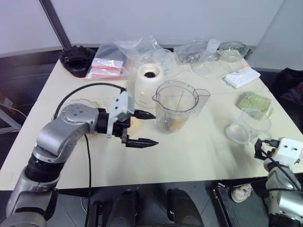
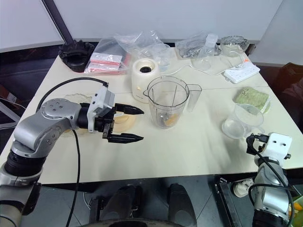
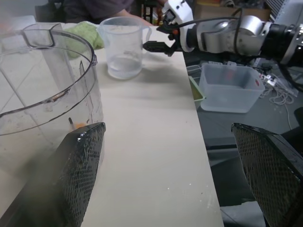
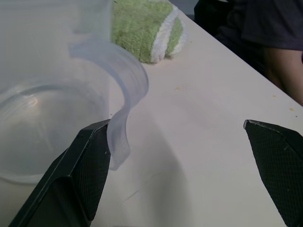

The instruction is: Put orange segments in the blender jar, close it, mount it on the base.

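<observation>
We see the blender jar (image 1: 176,106) upright at the table's (image 1: 189,151) middle, orange segments (image 1: 176,124) inside, just before the base (image 1: 148,84). Left gripper (image 1: 143,127) — fingers spread, empty — beside it; right gripper (image 4: 180,170) spread — beside the measuring cup (image 1: 247,126).

Cream table (image 1: 199,156) — pale wall (image 1: 165,19) behind it.
</observation>
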Controlling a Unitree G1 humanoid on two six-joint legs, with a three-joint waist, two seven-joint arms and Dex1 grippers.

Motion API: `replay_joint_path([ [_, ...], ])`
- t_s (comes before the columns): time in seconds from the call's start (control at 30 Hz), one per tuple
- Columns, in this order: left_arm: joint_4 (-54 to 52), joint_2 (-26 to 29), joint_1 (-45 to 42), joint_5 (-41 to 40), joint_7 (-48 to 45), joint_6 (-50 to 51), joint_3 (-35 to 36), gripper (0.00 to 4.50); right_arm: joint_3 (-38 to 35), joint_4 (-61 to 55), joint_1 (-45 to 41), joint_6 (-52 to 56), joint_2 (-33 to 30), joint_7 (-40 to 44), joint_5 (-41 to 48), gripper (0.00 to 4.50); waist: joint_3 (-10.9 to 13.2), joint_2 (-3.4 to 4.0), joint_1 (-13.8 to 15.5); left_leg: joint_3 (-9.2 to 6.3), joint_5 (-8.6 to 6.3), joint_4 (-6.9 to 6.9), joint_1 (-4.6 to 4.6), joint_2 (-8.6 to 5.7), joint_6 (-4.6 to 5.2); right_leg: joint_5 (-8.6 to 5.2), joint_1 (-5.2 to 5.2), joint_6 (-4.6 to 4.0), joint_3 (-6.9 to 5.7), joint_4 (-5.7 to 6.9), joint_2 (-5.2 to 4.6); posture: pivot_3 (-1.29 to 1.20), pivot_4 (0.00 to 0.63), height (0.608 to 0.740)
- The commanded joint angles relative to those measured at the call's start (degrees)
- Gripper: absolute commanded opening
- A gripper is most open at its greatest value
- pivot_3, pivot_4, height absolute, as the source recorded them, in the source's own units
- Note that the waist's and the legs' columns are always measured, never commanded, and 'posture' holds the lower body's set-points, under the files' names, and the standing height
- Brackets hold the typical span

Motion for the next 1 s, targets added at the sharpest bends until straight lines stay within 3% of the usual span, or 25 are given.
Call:
replay_joint_path([
  [0.03,-1.9,0.7,-0.4,-0.9,0.1,-0.3,0.5,4.42,-0.1,2.0,-2.0,-2.6,-1.4,-0.5,-0.7,4.50,0.0,0.00,0.0,-0.01,0.00,0.00,0.00,0.01,0.00,0.00,0.00,0.00,0.00,0.00,0.02,0.00,0.150,0.740],
  [0.27,-2.2,1.5,-0.5,-0.8,0.0,-0.2,0.3,4.42,1.1,14.3,-9.6,-8.0,-3.3,-1.3,-1.7,4.50,0.0,-0.01,-0.2,0.02,0.00,-0.01,0.01,0.02,0.01,0.03,0.00,-0.04,0.05,0.01,0.09,0.00,0.150,0.740],
  [0.4,-2.6,2.2,-0.3,-1.1,0.2,0.0,0.5,4.50,1.7,16.7,-11.0,-9.8,-3.4,-1.3,-2.0,2.80,0.0,-0.01,-0.1,-0.02,0.00,-0.04,0.01,0.03,0.01,0.04,-0.01,-0.06,0.06,0.01,0.16,0.00,0.150,0.740],
  [0.57,-3.1,2.6,0.2,-1.1,0.7,0.2,0.7,4.50,2.6,19.3,-11.8,-11.4,-3.8,-1.2,-2.0,0.10,0.0,-0.01,0.0,-0.02,0.01,-0.07,0.01,0.02,0.01,0.04,-0.01,-0.07,0.06,0.00,0.15,0.00,0.150,0.740],
  [1.0,-2.6,4.0,0.1,-3.5,1.5,1.0,2.8,4.50,3.9,16.7,-12.7,-11.2,-4.8,-0.2,-1.8,0.05,0.0,-0.01,-0.1,-0.02,0.01,-0.08,0.01,0.02,0.01,0.03,-0.01,-0.05,0.09,0.00,0.16,0.00,0.150,0.740],
])
